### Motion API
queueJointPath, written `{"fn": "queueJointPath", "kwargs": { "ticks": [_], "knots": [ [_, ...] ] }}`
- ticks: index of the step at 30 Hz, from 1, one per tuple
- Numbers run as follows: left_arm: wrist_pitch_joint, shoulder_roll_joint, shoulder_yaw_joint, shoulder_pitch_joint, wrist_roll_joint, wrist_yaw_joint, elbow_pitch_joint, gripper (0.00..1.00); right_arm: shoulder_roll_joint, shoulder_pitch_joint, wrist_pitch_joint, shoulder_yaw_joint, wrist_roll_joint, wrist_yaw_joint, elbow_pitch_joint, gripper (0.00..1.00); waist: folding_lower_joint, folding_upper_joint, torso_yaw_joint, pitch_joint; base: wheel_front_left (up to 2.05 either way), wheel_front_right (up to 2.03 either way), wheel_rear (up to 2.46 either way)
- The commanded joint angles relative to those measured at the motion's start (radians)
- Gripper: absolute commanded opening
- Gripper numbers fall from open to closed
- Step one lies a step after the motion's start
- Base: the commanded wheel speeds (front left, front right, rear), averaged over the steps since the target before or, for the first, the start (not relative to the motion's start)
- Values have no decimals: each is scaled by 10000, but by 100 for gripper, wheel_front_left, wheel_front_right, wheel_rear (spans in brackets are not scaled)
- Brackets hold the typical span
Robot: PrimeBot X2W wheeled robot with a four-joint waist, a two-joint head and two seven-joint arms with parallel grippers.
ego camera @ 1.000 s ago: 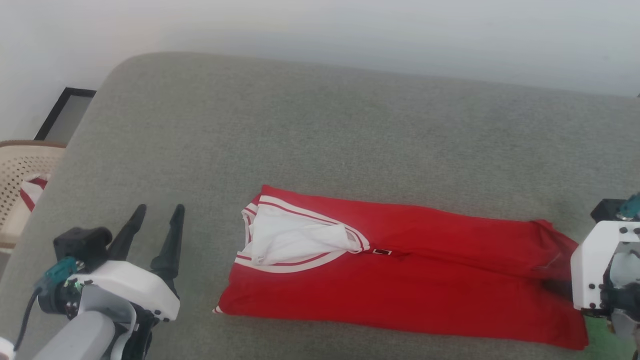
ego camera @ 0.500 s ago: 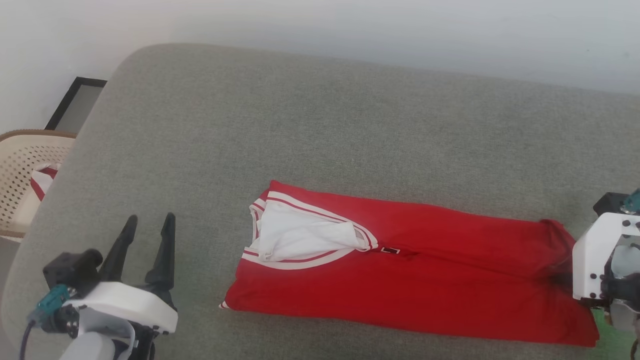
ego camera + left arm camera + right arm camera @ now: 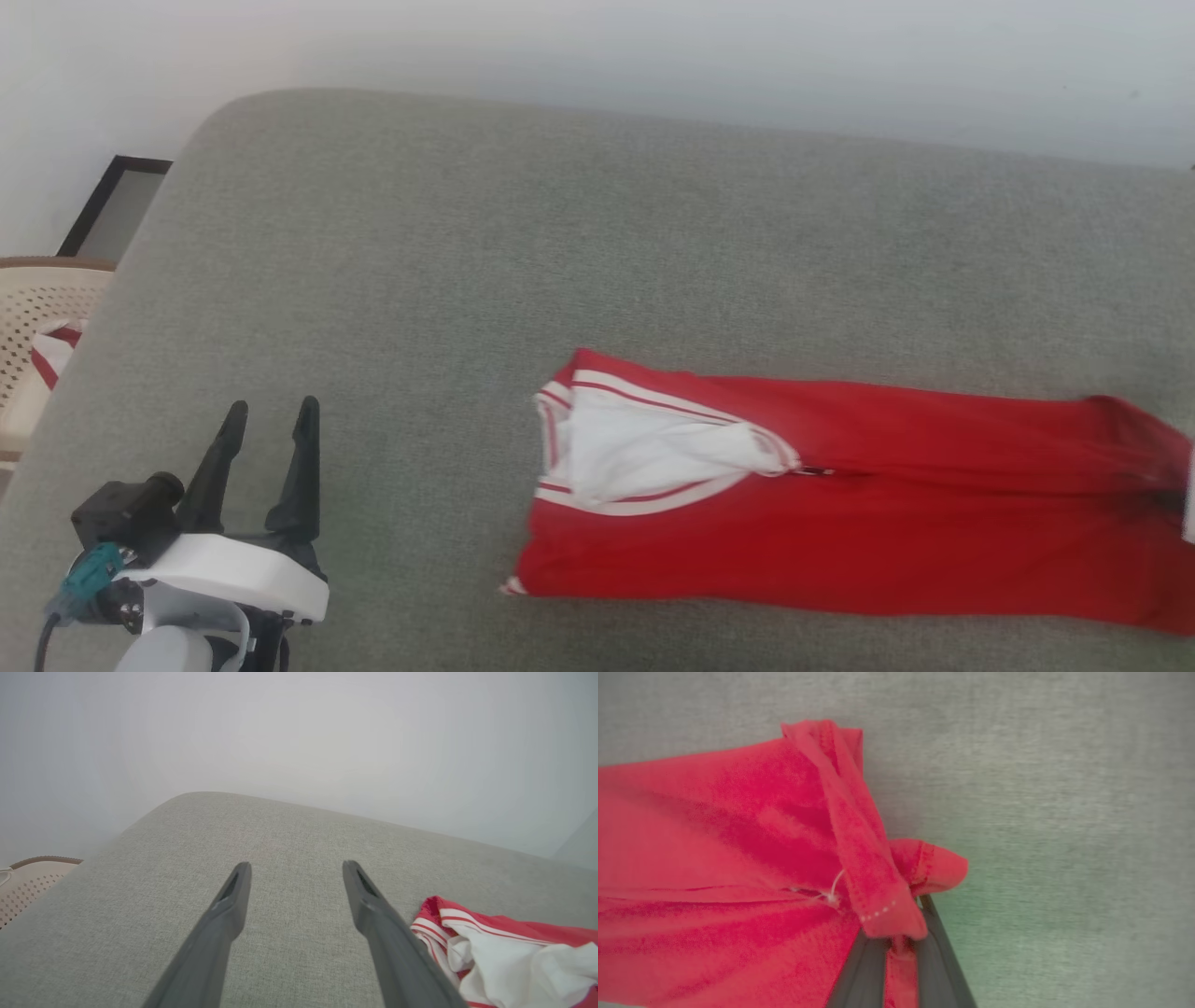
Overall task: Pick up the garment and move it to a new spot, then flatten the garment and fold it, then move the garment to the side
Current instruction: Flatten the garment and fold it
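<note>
Head view: the small red jersey T-shirt [image 3: 840,523] lies folded into a long band on the right half of the grey fabric-covered bench [image 3: 560,243].
Its open neck, edged with red-white striped trim and showing white cloth inside, points toward the robot's left, while the hem end runs to that view's right edge. In the right wrist view the right gripper [image 3: 900,952] has its two dark fingers clamped on a bunched corner of the red hem, a strip of cloth caught between them; the remaining T-shirt [image 3: 714,835] spreads flat on the bench. The left gripper [image 3: 273,406] sits well apart from the neck end at lower left, fingers spread and empty. In the left wrist view the left gripper [image 3: 296,865] points across bare bench, the T-shirt [image 3: 504,956] near its right-hand finger. Beyond the bench's left edge stands a beige perforated plastic basket [image 3: 37,299] holding a red-and-white cloth scrap [image 3: 51,350], with a dark-framed panel [image 3: 112,210] behind.
</note>
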Motion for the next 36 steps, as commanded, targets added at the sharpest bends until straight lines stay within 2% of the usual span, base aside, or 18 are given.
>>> {"fn": "queueJointPath", "kwargs": {
  "ticks": [1,5,10,15,17,22,28,36],
  "knots": [
    [-44,-79,109,62,99,-101,-6,100,-158,-49,-132,-147,-203,-18,84,0,0,0,-64,32,0,0,0],
    [-44,-212,330,13,352,-230,83,100,-359,-194,-251,-407,-503,-18,235,0,0,0,-210,65,0,0,0],
    [-44,-388,563,99,573,-378,226,100,-123,-252,-15,-90,-201,-16,-265,0,0,0,-419,-39,0,0,0],
    [-44,-451,727,164,687,-475,313,100,209,58,417,387,706,-10,-1431,0,0,0,-546,-190,0,0,0],
    [-45,-478,822,182,801,-522,356,100,512,300,803,805,1462,-10,-2580,0,0,0,-604,-293,0,0,0],
    [-45,-576,889,127,924,-590,438,100,949,499,1072,1703,1965,-10,-3968,0,0,0,-529,-440,0,0,0],
    [-46,-656,683,1,1029,-695,564,100,1451,139,1054,2846,2076,-10,-4236,0,0,0,-199,-551,0,0,0],
    [-45,-782,252,-391,1128,-829,852,100,2051,-635,479,4622,1890,-9,-3356,0,0,0,666,-609,0,0,0]
  ]
}}
